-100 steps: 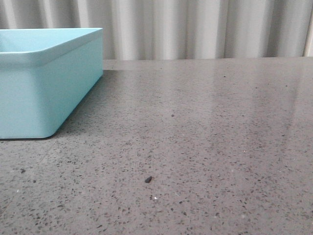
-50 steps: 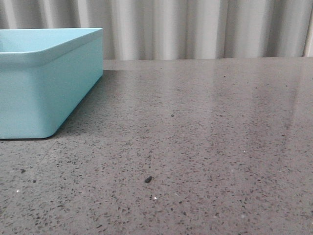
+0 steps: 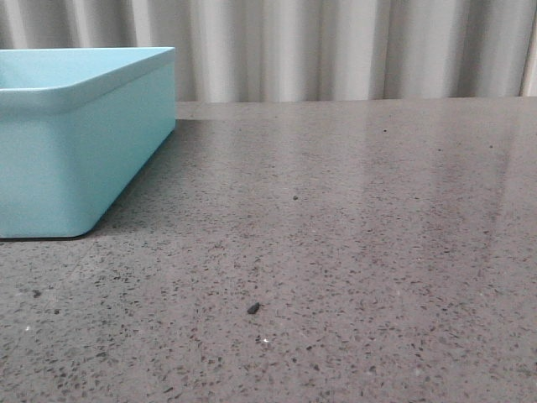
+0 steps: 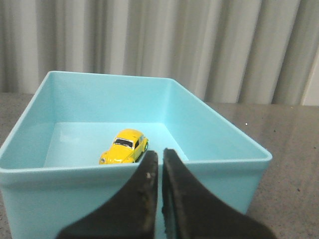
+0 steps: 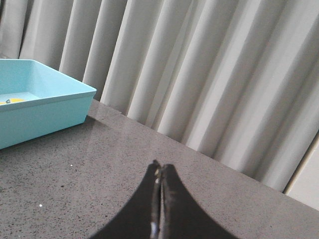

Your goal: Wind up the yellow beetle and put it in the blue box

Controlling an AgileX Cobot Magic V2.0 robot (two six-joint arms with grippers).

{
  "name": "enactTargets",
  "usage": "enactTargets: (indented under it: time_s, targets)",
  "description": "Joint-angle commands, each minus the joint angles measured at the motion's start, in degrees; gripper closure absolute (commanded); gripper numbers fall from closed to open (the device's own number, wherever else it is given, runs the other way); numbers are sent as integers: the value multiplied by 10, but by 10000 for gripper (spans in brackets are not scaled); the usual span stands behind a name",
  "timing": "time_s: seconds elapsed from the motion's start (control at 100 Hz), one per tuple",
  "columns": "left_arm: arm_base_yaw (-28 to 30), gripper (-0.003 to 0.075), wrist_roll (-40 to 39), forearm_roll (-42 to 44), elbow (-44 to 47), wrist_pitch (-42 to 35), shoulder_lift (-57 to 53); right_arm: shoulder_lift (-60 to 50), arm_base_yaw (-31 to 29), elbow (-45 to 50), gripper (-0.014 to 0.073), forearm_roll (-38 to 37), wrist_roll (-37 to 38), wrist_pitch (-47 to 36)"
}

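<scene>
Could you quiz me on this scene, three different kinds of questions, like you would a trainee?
1. True or false: the yellow beetle sits inside the blue box.
2. The left gripper holds: A) the beetle, B) nothing, C) the box rim?
3. Fill in: the box stands on a speckled grey ____.

Key: 1 true. 2 B; it is shut and empty, as is the right gripper. 3 table.

Blue box [image 4: 209, 134]: smooth plastic, satin sheen, plain walls, rolled rim. Yellow beetle [image 4: 124, 146]: glossy painted shell, dark shiny windows. Desk [image 3: 352, 252]: speckled grey stone-like top, polished, reflects light in pale streaks. Curtain [image 5: 199, 74]: matt pale cloth, soft vertical folds. Jaws of both grippers: matt black, slightly rough.
</scene>
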Motion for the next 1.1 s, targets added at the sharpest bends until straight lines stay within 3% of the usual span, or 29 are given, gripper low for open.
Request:
enactTargets:
  time_s: [0.0, 0.72, 0.86, 1.09]
  targets:
    - [2, 741, -6, -16, -13, -61, 7, -7, -1, -11, 656, -4, 2, -40]
    - [2, 741, -6, -16, -12, -60, 7, -7, -1, -11, 656, -4, 2, -40]
    - [7, 741, 29, 82, -7, -60, 7, -7, -1, -11, 656, -4, 2, -40]
    - [7, 741, 23, 92, 50, -108, 7, -7, -1, -11, 656, -4, 2, -40]
